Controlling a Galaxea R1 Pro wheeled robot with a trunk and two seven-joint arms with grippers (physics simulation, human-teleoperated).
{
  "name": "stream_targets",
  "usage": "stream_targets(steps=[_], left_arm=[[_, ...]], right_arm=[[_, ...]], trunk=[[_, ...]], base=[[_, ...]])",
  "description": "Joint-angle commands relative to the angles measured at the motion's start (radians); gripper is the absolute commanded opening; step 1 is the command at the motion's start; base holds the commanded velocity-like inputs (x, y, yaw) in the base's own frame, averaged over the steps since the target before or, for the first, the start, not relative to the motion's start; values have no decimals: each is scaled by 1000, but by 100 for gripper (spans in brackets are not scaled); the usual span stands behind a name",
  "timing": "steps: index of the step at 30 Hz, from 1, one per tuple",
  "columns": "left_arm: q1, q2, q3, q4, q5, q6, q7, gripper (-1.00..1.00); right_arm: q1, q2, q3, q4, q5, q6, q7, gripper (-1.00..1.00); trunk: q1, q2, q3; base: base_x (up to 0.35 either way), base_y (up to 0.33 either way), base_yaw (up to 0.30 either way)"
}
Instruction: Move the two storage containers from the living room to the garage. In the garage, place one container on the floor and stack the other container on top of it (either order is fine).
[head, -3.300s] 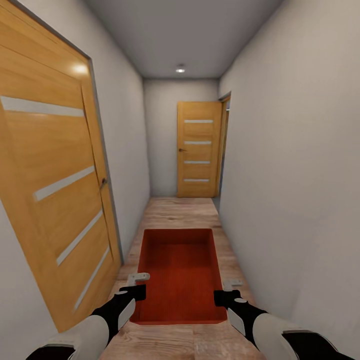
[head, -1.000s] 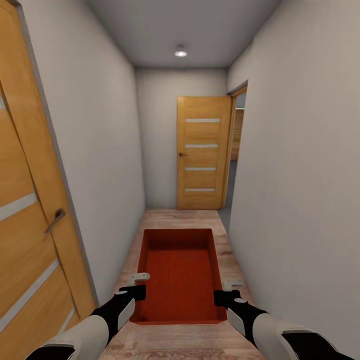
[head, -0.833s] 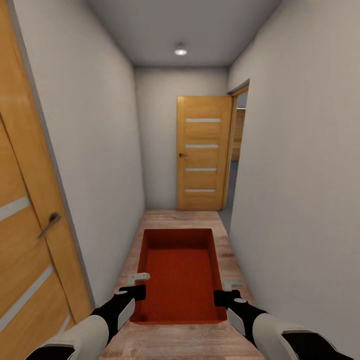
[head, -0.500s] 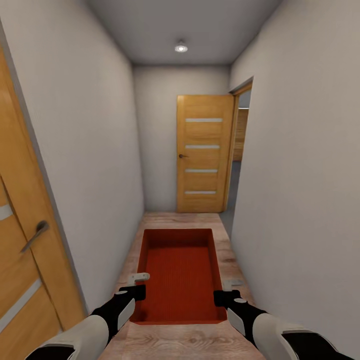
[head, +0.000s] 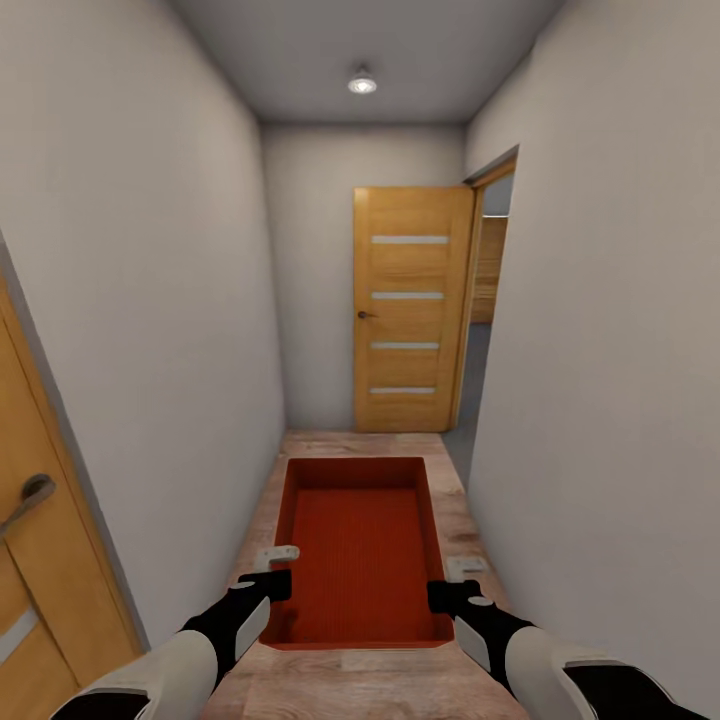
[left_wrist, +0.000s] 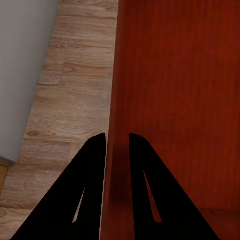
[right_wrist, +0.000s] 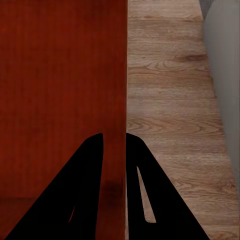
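A narrow corridor with pale grey-white walls (head: 180, 300) runs ahead, floored in light wood planks (head: 350, 445) and lit by a round ceiling lamp (head: 362, 83). At the far end stands an open wooden door (head: 405, 310) with four pale horizontal strips and a small dark handle. Just to its right an open doorway (head: 487, 300) with a wooden frame breaks the right wall, showing some wood panelling and a grey floor beyond. At the lower left edge of the head view, part of another wooden door (head: 40, 560) with a metal lever handle is visible.

One storage container (head: 358, 545), orange-red and lidless, is carried low in front of the robot, above the plank floor, its long axis pointing down the corridor and its ribbed bottom visible. No second bin is in sight here.

The left hand (head: 272, 567) is clamped on the container's left wall near the robot's end; in the left wrist view its two dark fingers (left_wrist: 92, 165) straddle the thin rim, one outside and one inside. The right hand (head: 455, 580) grips the right wall in the same way, its fingers (right_wrist: 140, 165) pinching the rim from both sides in the right wrist view. Both forearms reach forward, black near the wrist, white further back.
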Motion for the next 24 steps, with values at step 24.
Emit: stream_targets(steps=[24], left_arm=[[-1,26,45,-2,-5,7,16,-100]], right_arm=[[-1,-7,-9,1,-4,-9,-6,-100]], trunk=[[1,-1,0]], base=[[324,0,0]])
